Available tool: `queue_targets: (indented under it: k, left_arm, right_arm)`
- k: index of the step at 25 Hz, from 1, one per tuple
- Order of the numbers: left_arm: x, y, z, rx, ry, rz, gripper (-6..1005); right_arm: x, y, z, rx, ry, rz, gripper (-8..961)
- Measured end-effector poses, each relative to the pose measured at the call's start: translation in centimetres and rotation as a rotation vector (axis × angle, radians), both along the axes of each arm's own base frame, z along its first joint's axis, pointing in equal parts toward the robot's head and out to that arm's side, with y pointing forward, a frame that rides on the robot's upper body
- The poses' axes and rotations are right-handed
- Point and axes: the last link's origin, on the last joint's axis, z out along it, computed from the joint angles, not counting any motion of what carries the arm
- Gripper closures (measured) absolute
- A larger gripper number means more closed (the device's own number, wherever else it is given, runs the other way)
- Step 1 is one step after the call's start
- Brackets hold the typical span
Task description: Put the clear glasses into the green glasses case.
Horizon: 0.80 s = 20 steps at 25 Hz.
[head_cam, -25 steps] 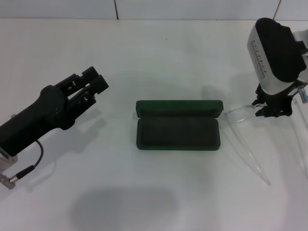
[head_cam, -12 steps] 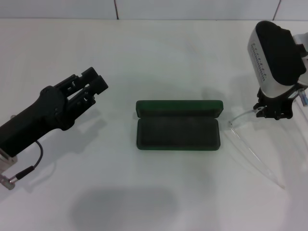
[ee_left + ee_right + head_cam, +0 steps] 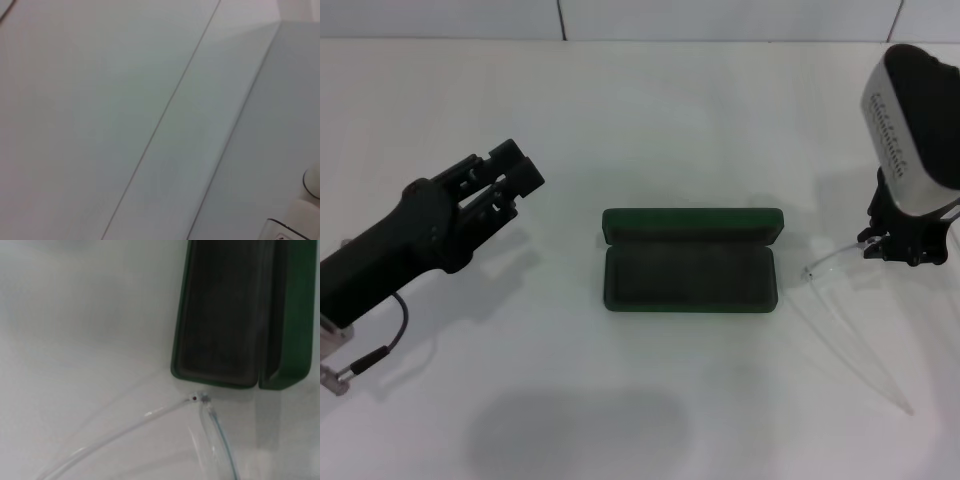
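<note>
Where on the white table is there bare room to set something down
Bare: between the black left gripper and the open dark green glasses case, and in front of the case. Crowded: right of the case, where the right gripper holds the clear glasses.

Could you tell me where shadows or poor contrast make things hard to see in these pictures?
Head view: the clear glasses nearly vanish against the white table; a soft grey shadow lies near the front edge. Right wrist view: the green glasses case is distinct, and the glasses' arms show as faint bright lines. Left wrist view: only pale surfaces and a seam.
</note>
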Motion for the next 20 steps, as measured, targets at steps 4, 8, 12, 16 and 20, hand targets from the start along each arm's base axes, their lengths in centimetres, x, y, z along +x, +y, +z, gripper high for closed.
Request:
queue_targets:
  k: [4,8,12,16,20]
  left_arm:
    - [0.3,0.0,0.3,0.007,-0.008,-0.025,714]
    - [0.7,0.2,0.6,0.011,-0.011,-0.055,718]
    - [1.8,0.5,1.5,0.023,-0.015,-0.131,722]
    - [3.5,0.9,2.5,0.028,-0.023,-0.235,726]
    - [5.0,1.6,3.3,0.042,-0.025,-0.309,730]
  right_arm:
    - [-0.7,-0.8,1.0,0.005,0.05,-0.005,858]
    - [-2.0,-1.6,2.5,0.024,0.143,-0.008,859]
    - [-4.0,-2.3,5.3,0.064,0.321,-0.009,860]
    - [-5.2,-2.7,7.2,0.106,0.481,0.011,867]
    - [-5.9,-3.1,8.8,0.144,0.685,0.032,874]
